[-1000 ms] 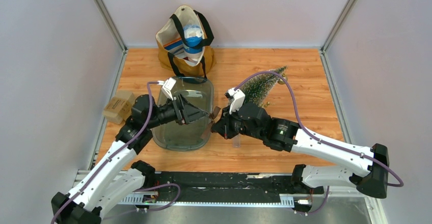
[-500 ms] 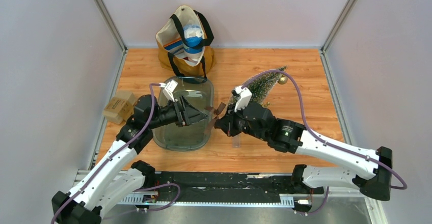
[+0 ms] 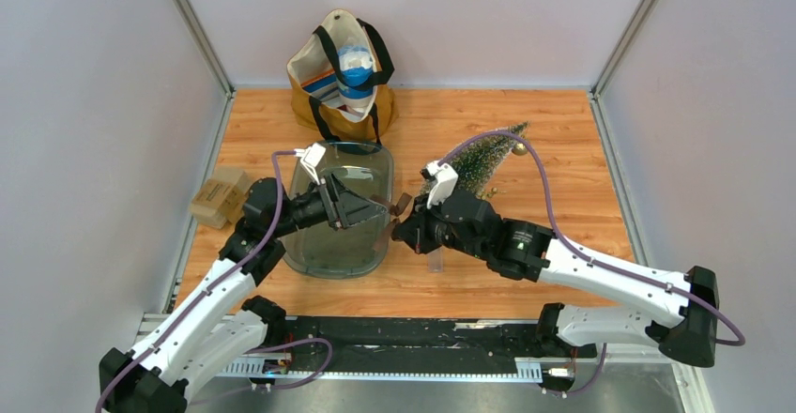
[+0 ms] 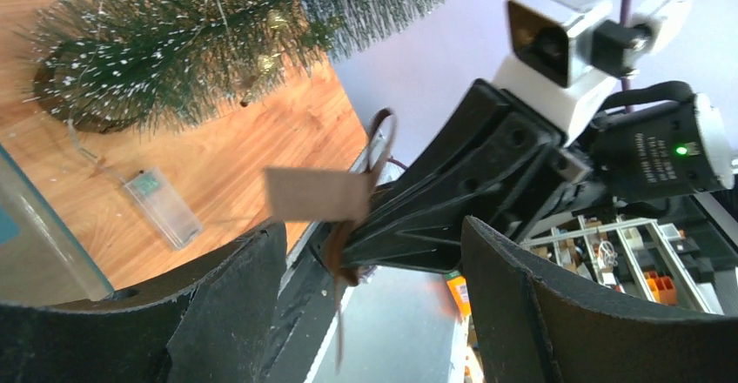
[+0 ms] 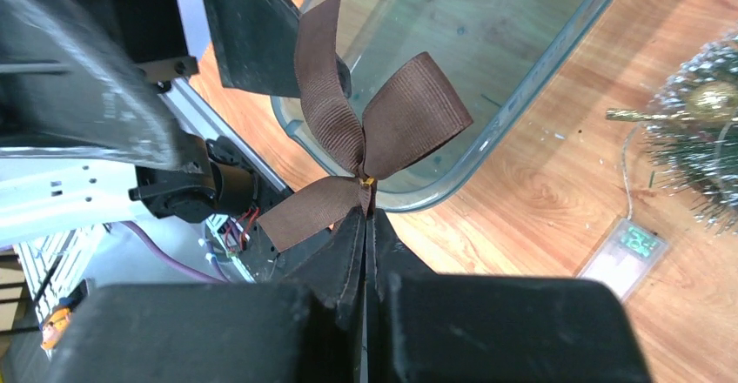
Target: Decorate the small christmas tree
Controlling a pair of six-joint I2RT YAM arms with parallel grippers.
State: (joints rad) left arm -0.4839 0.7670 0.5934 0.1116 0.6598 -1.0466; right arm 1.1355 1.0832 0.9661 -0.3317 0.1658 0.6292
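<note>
Cardboard box (image 3: 218, 197) sits at the left edge of the desk (image 3: 563, 150). Left tool (image 3: 374, 212) gapes wide over the clear tray (image 3: 329, 261), facing a brown ribbon bow (image 5: 365, 131) pinched in the right tool (image 5: 365, 219). Small christmas tree (image 3: 483, 158) lies on its side farther right.

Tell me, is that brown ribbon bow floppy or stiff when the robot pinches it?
Probably a bit of both. The brown ribbed-fabric ribbon bow has its loops puffed up above the shut right gripper, so it seems springy, yet one tail hangs loose in the left wrist view, so likely soft. It looks light: a pinch at the knot holds it.
</note>
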